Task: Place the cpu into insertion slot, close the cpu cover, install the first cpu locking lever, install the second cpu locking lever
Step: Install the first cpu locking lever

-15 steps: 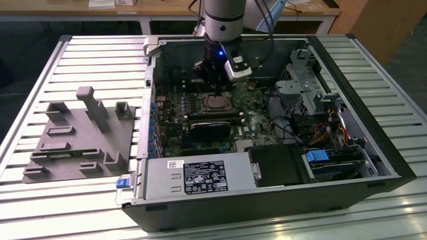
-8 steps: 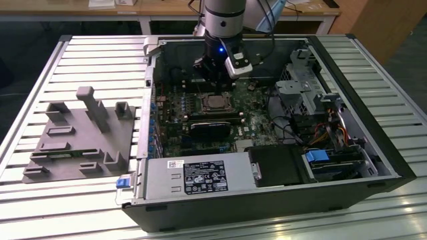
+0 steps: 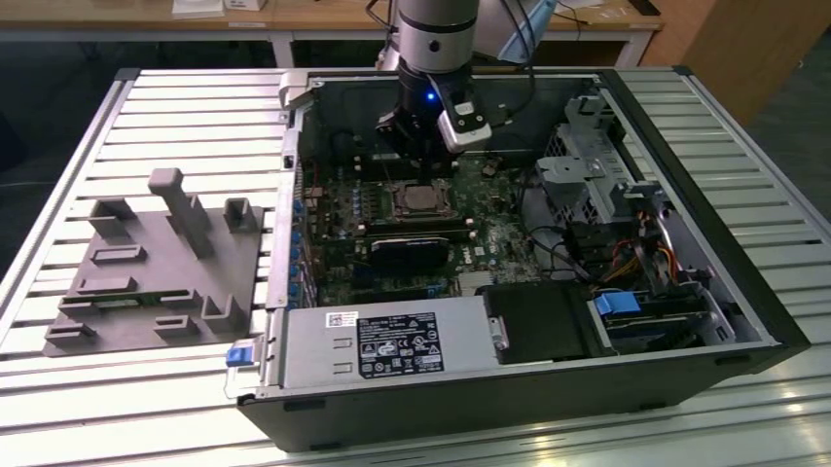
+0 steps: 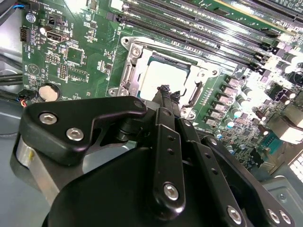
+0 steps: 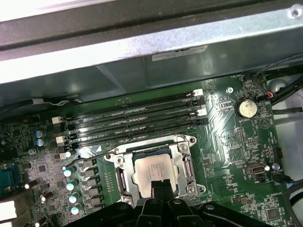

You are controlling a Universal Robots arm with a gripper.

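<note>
Exterior view, lower frame: one slatted metal bench [image 3: 182, 117] carries one open computer case [image 3: 727, 243]. Nearest inside the case, low in the frame, is one silver power supply box [image 3: 377, 345] with labels.

Exterior view's left, on the bench beside the case: one grey moulded fixture [image 3: 156, 263] with several upright posts.

Mid frame, past the power supply: one green circuit board [image 5: 222, 156]. On it is one black rectangular block [image 3: 405, 255], and just beyond that one insertion slot [image 5: 120, 178].

One cpu [image 5: 152, 169], silvery top up, sits seated in the insertion slot, centre of the exterior view. One cpu cover [image 5: 182, 161] lies flat around it, the chip showing through its square window. Cannot tell whether either locking lever is latched.

One gripper [image 5: 161, 188] hangs just above the cpu's edge. In both wrist views its black fingertips [image 4: 165, 92] look pressed together, narrow, with nothing between them. Contact with the chip or cover cannot be told.

Beyond the socket in the first wrist view: four long black memory slots [image 5: 132, 116] lying parallel, then the grey case wall. One coin cell [image 5: 246, 108] sits off to the side of the slots.

Upper centre of the exterior view: one silver arm [image 3: 435, 29] drops into the case. Far back, along the top edge: one wooden desk [image 3: 325, 15].
</note>
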